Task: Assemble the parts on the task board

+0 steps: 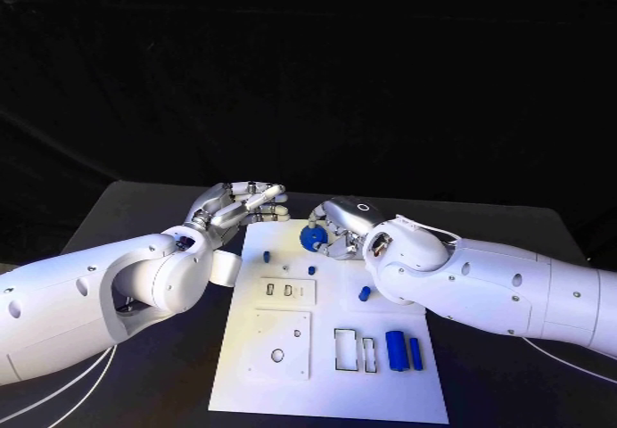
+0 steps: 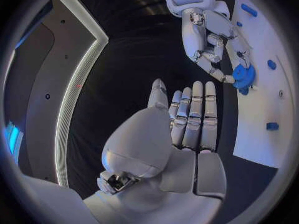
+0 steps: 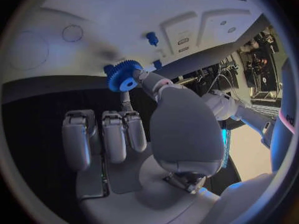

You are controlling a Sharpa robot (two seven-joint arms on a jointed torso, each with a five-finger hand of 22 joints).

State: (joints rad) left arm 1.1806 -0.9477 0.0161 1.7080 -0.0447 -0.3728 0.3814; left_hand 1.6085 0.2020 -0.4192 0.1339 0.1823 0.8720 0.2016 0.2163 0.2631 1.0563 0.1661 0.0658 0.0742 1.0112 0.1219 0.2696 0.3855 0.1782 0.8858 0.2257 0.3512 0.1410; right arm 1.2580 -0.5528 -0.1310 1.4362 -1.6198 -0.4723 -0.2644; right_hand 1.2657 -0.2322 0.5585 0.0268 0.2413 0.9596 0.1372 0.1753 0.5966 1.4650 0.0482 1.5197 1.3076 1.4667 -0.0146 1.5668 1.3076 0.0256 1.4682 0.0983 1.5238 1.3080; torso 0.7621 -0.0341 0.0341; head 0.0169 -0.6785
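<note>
A small blue gear [image 3: 123,76], toothed round its rim with a pale hole at its centre, is sitting pinched between the fingertips of the right robot hand [image 1: 337,227], held at the far edge of the white task board [image 1: 258,374]; in the left wrist view the same gear [image 2: 243,76] is showing just over the board's edge, and whether it is touching the board cannot be told; the remaining fingers of that hand [image 3: 106,137] are lying curled together below the gear. The left robot hand [image 1: 235,208] is holding nothing, its fingers [image 2: 194,115] lying straight and side by side, hovering over the black counter [image 1: 142,209] just beside the board's far left corner. On the board itself, two blue cylinders [image 1: 404,350] are lying side by side near the right edge, next to a pair of dark-outlined rectangular slots [image 1: 357,349]; a short blue peg [image 1: 364,292] is lying close against the right forearm; two small blue pegs [image 1: 267,257] are standing up near the far end; a raised plate with two small slots [image 1: 284,289] is sitting mid-board, with a larger square plate [image 1: 282,344] bearing a round hole nearer the robot. The right arm is crossing over the board's right side and hiding part of it.
</note>
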